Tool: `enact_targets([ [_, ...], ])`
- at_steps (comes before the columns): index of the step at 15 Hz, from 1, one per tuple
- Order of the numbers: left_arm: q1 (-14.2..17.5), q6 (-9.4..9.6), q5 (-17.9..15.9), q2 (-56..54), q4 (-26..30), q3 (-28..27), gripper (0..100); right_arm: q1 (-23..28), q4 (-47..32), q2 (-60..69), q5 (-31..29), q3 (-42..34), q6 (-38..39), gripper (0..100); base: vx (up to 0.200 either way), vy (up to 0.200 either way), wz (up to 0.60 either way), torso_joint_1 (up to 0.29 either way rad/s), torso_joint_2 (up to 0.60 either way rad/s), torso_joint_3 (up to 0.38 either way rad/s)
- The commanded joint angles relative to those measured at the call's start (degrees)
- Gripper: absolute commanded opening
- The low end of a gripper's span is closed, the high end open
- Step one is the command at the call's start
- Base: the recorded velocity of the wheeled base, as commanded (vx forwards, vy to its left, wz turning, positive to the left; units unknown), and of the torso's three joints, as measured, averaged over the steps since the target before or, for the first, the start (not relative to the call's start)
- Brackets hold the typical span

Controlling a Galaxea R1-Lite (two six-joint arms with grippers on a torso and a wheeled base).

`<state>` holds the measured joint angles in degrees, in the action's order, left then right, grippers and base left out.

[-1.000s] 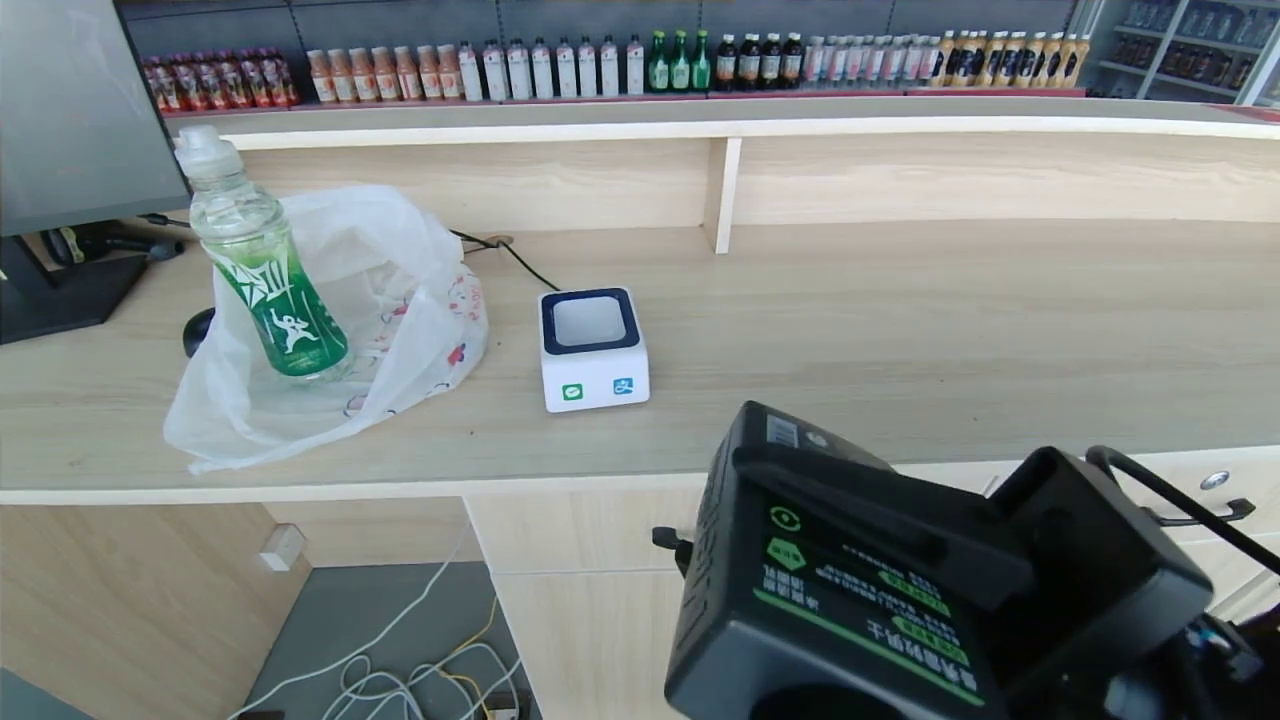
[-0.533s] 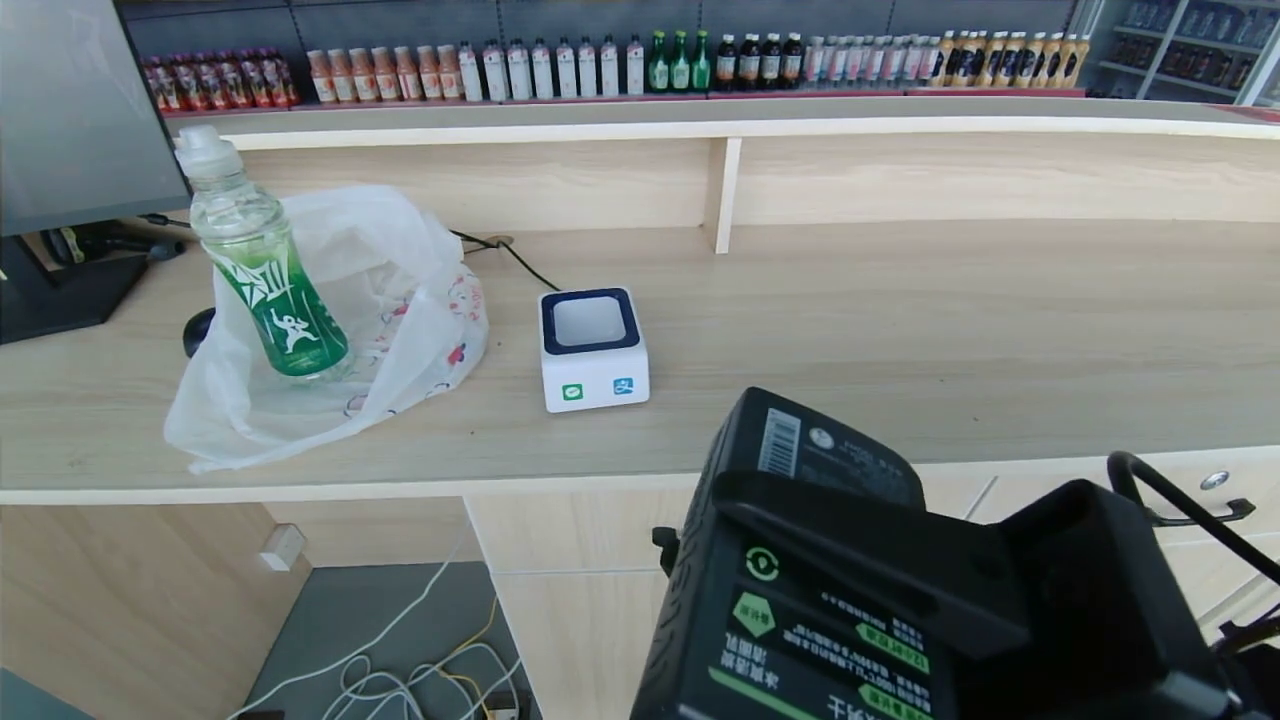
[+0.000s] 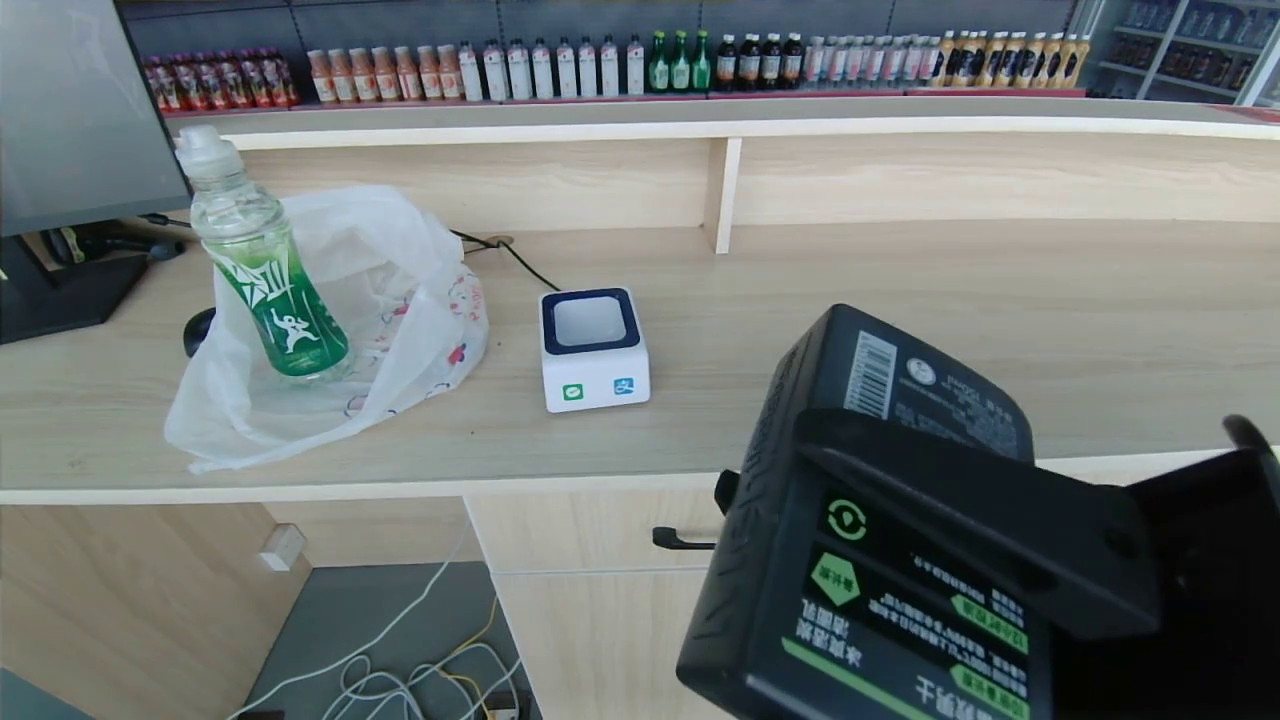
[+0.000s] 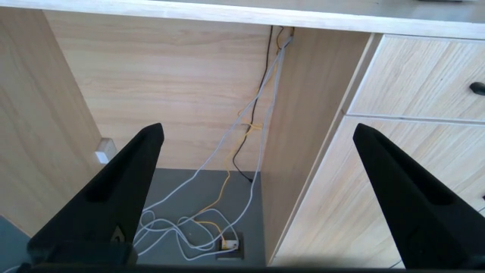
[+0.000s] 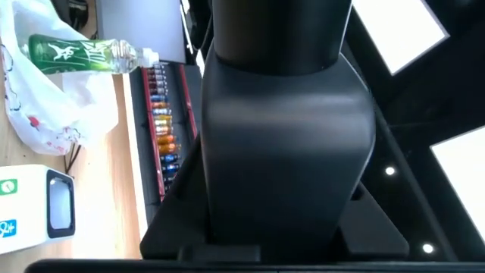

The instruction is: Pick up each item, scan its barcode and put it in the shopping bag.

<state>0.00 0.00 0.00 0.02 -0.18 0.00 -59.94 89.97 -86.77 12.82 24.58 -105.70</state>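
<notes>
- R gripper (image 3: 850,460): clamped on black pack (image 3: 900,390), barcode face up. Pack held above front edge of counter (image 3: 900,280), right of scanner (image 3: 592,345), apart from it.
- L gripper (image 4: 258,212): fingers wide apart, nothing held; below counter level, facing cables (image 4: 220,205).
- Shopping bag (image 3: 400,290): on counter, left of scanner; green bottle (image 3: 265,270) upright within its folds.

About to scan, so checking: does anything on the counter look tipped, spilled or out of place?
Only the green bottle: it leans in the slumped shopping bag, mostly sticking out above it. Nothing spilled; the scanner sits flat. The right gripper holds the black container.
</notes>
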Motion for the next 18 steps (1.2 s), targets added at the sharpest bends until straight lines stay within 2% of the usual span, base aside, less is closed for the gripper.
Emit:
enact_targets([
  [1, 0.00, 0.00, 0.00, -0.02, 0.01, 0.00, 100, 0.00, 0.03, 1.78, 0.01, 0.30, -1.08, 0, 0.000, 0.000, 0.00, 0.000, 0.00, 0.000],
  [18, 0.00, 0.00, 0.00, -0.02, -0.08, 0.00, 100, -1.14, 0.03, 1.26, -0.17, -1.11, -1.96, 0, 0.000, 0.000, 0.00, 0.000, 0.00, 0.000],
])
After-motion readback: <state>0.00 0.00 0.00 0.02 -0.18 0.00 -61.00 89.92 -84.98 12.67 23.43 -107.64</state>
